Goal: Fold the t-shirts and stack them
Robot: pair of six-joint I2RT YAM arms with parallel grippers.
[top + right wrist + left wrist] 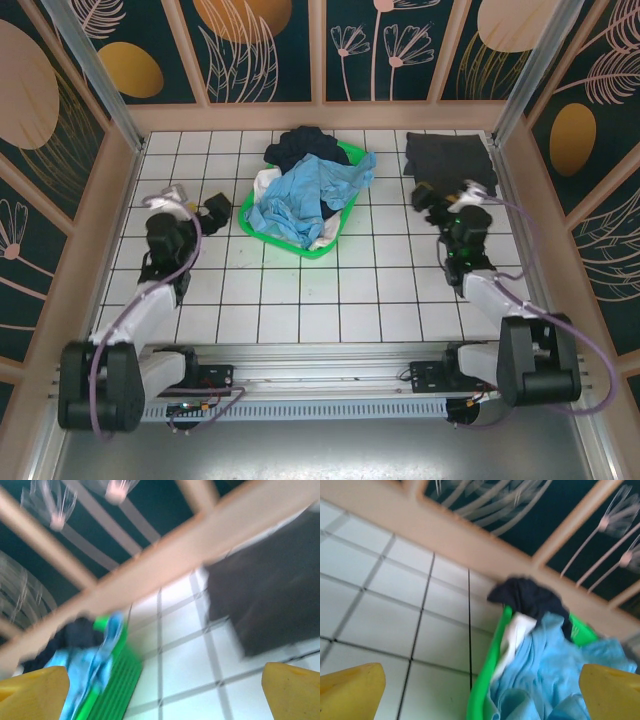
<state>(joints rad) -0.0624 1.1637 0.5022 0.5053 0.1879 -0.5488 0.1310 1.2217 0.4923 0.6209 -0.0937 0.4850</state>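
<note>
A crumpled light blue t-shirt (305, 195) lies on top of the pile in the green basket (345, 215). A dark grey t-shirt (450, 155) lies folded flat at the back right of the table. My left gripper (217, 208) hovers open just left of the basket, nothing between its yellow fingertips (350, 690). In the left wrist view the light blue t-shirt (555, 665) spills toward the basket rim (485, 680). My right gripper (428, 196) is open and empty, just in front of the dark grey t-shirt (270, 600), which sits up and to the right of its fingertips (295, 690).
The basket also holds a dark navy garment (300, 148) at its far end and a white cloth (265, 185) on its left side. Wooden-framed patterned walls (320, 110) enclose the white tiled table (300, 290) on three sides.
</note>
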